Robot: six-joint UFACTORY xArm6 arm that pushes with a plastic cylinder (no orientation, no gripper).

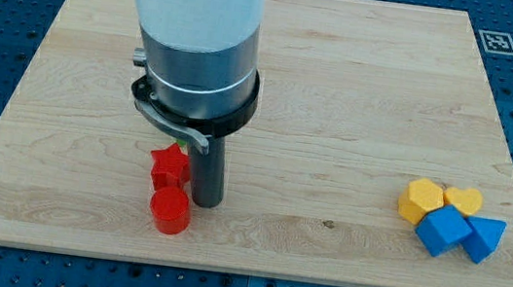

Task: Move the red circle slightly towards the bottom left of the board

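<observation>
The red circle (170, 210) lies on the wooden board (341, 95) near the view's bottom, left of centre. A red star-shaped block (168, 165) sits just above it, touching or nearly touching. My tip (206, 202) stands just to the right of both red blocks, close against the circle's upper right edge. The arm's white and grey body (196, 38) rises above the tip and hides the board behind it; a sliver of green shows under its lower rim.
At the view's right sits a tight cluster: a yellow hexagon-like block (421, 200), a yellow heart (464, 199), a blue cube (442, 230) and a blue triangle (484, 237). The board's bottom edge runs just below the red circle.
</observation>
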